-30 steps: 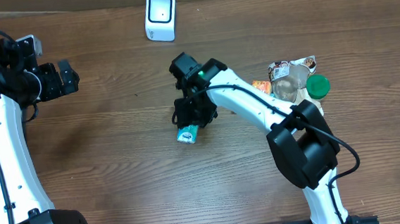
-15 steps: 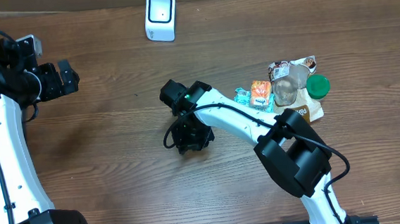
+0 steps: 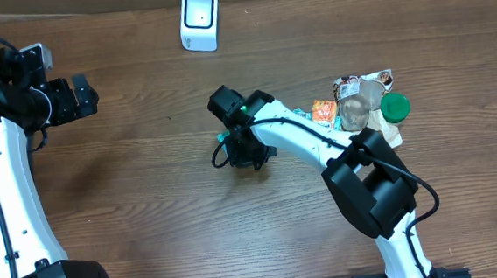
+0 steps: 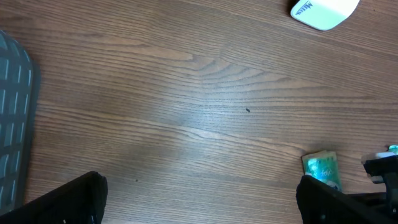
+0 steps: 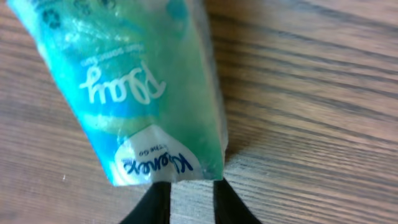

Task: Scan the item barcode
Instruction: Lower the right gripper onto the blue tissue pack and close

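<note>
Brown wood-grain tabletop fills every view, with a white barcode scanner [image 3: 199, 20] standing at the top centre of the overhead frame. Near the middle of that frame the right gripper [image 3: 244, 154] is down at the table over a teal tissue pack [image 5: 140, 93], which the arm almost wholly hides from above. The right wrist view shows the pack lying flat on the wood, its rounded white label end pointing at the fingertips [image 5: 155, 202]. These stand close together, with a thin strip of bare table between them. The pack's end meets or sits just beyond them, and I cannot tell whether they pinch its edge.

The left gripper [image 4: 199, 202] hangs at the left of the overhead frame, well apart from the pack, its jaws spread wide and holding nothing.

A heap of other goods, among them a green lid [image 3: 394, 107] and an orange packet [image 3: 323, 111], lies at the right.

The pack looks light and soft: glossy film over folded tissue, so it will probably give under pressure and may slip. A hold across its narrow width, near the middle and not on the loose film at the end, seems safest. I cannot find a barcode on the face that shows, so the pack may need turning before it faces the scanner.
</note>
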You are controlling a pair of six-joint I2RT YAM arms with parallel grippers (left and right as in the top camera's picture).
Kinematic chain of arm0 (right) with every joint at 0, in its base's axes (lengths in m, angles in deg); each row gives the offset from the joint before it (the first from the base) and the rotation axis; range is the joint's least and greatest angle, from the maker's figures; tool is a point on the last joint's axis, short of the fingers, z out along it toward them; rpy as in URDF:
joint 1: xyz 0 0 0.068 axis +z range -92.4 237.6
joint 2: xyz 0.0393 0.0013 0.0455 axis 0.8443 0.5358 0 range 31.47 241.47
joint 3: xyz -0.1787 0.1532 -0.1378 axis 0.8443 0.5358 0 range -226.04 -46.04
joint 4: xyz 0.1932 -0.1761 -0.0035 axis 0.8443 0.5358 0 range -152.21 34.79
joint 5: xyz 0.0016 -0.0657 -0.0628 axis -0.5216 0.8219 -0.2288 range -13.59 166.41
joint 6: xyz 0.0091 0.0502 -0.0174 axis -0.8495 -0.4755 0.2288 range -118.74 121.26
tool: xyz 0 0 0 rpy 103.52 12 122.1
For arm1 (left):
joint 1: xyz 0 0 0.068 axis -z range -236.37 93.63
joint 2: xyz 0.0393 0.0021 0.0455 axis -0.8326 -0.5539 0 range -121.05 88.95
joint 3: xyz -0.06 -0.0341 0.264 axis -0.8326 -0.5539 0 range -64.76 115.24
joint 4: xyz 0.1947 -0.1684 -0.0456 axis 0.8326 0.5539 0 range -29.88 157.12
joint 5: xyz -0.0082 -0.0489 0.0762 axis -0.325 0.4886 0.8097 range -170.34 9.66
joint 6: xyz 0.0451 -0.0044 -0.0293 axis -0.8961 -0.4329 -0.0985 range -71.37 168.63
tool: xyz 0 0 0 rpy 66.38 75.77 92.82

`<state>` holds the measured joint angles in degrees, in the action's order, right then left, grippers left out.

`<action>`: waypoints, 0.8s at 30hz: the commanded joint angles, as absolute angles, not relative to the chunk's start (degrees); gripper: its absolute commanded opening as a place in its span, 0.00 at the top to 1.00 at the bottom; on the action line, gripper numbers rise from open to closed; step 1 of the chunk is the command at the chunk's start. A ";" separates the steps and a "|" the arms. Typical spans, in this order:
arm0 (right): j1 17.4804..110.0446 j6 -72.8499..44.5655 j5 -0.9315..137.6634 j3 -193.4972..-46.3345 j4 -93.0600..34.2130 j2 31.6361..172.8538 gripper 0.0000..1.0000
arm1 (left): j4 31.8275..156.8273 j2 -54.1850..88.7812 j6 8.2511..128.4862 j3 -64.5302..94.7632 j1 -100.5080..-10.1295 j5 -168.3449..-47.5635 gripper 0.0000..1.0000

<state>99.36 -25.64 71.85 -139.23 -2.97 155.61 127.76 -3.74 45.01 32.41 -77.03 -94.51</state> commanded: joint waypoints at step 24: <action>91.23 -19.85 56.57 -135.73 -11.66 154.97 0.61 | 127.56 -3.30 43.46 32.36 -76.97 -94.77 0.01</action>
<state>91.12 -19.52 57.93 -136.56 -11.27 155.59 127.76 -3.74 45.01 32.41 -77.03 -94.51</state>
